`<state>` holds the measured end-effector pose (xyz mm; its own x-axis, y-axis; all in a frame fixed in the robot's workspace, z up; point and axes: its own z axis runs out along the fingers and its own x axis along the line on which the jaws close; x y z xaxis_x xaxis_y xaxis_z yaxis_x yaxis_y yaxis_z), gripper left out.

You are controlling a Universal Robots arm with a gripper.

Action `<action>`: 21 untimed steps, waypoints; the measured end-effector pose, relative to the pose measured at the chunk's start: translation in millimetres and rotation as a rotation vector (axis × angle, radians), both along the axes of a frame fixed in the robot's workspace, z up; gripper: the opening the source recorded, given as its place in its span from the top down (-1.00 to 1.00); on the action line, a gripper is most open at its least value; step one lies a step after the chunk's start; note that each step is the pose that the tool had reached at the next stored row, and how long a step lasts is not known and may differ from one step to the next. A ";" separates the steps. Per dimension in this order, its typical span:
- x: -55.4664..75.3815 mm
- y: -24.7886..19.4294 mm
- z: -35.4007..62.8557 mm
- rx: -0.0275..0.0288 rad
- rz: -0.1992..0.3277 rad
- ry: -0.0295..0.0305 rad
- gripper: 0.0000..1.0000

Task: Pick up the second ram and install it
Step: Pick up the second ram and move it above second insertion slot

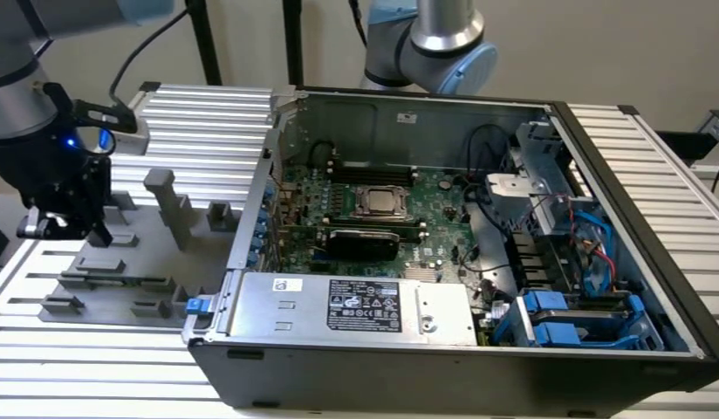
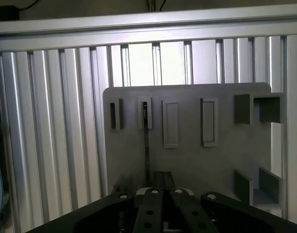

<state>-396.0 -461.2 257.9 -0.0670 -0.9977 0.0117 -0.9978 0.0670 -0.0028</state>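
The second ram [image 2: 146, 155] shows edge-on as a thin dark strip standing on the gray fixture plate [image 2: 226, 160], one end in a small slot block [image 2: 145, 114]. My gripper [image 2: 163, 187] hovers above the plate, slightly to one side of the strip. Its fingers are shut together with nothing between them. In the exterior view the gripper [image 1: 66, 229] hangs over the far left part of the gray fixture [image 1: 115, 262], a short way above it and well left of the open computer case [image 1: 453, 218].
The case lies open with its motherboard [image 1: 372, 205], CPU socket [image 1: 380, 201] and long black slots [image 1: 359, 229] exposed. The power supply [image 1: 359, 305] fills its front left part. Tall gray fixture blocks [image 1: 167, 205] stand between gripper and case. Ribbed aluminium table [image 1: 104, 367] surrounds everything.
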 end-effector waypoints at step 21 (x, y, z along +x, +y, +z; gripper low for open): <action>2.2 -12.5 -34.4 0.0008 0.019 -0.0005 0.16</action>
